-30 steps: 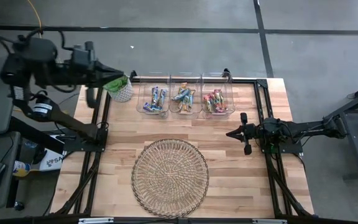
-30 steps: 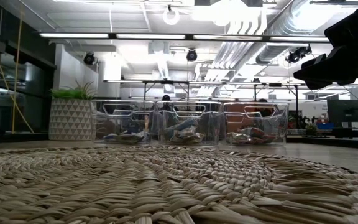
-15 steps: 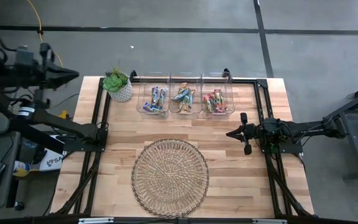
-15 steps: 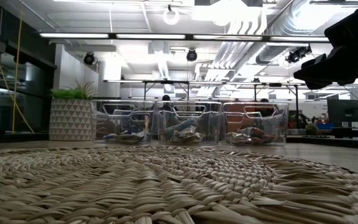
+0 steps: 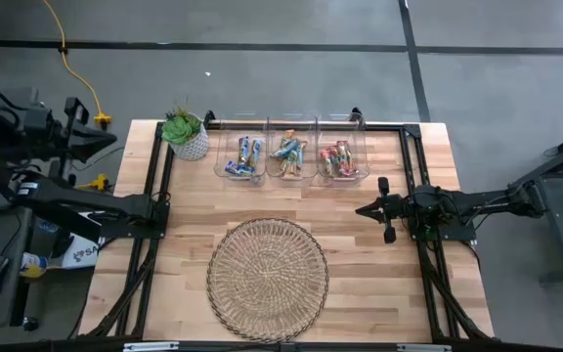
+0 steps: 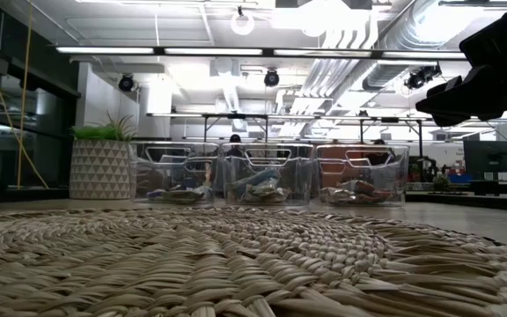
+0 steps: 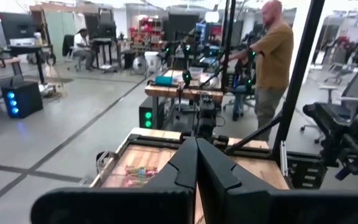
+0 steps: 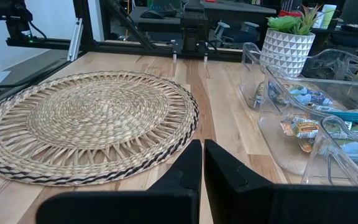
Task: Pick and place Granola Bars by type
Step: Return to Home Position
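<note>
All Granola Bars (image 5: 287, 154) sit in bins (image 5: 240, 180); left gripper (image 5: 106, 140) has swung off-table, right gripper (image 5: 362, 208) parked, both pinched empty, sorting prob done

The round wicker mat (image 6: 236, 264) fills the foreground. Beyond its far edge, three clear plastic bins (image 6: 267, 163) stand side by side, each with Granola Bars (image 6: 258, 189) lying at the bottom. A potted plant (image 6: 102, 163) stands beyond the mat's far left, and a dark part of the right arm (image 6: 491, 70) hangs above its right side.
</note>
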Robot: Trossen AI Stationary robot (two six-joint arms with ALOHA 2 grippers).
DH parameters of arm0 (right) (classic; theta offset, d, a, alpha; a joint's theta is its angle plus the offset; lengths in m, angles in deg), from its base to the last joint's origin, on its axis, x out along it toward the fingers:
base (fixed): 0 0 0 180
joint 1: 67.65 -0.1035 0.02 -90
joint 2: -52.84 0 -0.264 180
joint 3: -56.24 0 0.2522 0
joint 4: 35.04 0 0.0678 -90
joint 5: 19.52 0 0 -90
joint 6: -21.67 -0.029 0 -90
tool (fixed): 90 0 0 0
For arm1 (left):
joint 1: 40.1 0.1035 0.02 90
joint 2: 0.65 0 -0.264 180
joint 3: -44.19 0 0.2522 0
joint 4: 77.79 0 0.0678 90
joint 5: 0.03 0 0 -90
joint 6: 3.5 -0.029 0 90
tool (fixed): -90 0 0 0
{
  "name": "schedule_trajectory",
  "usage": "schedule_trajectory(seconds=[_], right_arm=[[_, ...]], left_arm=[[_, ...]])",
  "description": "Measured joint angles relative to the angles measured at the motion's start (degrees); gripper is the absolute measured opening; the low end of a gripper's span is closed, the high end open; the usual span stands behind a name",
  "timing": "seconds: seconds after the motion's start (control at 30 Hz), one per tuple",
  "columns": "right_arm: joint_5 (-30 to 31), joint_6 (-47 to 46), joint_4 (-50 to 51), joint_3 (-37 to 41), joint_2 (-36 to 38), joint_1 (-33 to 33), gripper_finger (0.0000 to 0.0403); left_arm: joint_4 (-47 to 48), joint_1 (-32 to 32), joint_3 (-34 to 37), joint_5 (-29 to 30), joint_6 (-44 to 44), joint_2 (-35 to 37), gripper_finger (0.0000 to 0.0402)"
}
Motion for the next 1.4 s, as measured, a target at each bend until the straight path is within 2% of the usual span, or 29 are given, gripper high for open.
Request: schedule_trajectory(seconds=[0.23, 0.67, 0.93, 1.07, 1.23, 1.4], right_arm=[[0.0, 0.0, 0.0, 0.01, 0.0, 0.01, 0.0], [0.0, 0.0, 0.0, 0.0, 0.0, 0.02, 0.0], [0.01, 0.0, 0.0, 0.01, 0.0, 0.01, 0.0], [0.02, 0.0, -0.01, 0.0, 0.0, 0.0, 0.0], [0.02, 0.0, -0.01, 0.0, 0.0, 0.01, 0.0], [0.0, 0.0, -0.02, 0.02, 0.0, 0.0, 0.0]], left_arm=[[-9.71, -0.02, 14.36, -1.02, 0.0, 9.9, 0.0], [-17.48, 0.0, 27.02, -1.22, 2.07, 23.93, 0.0], [-19.56, 0.02, 38.33, -1.16, 4.35, 32.18, 0.0], [-19.46, 0.02, 43.59, -3.41, 4.94, 32.29, 0.0], [-28.93, 0.02, 52.03, -7.48, 4.96, 32.4, 0.0], [-37.95, 0.0, 59.2, -7.9, 5.31, 32.41, 0.0]])
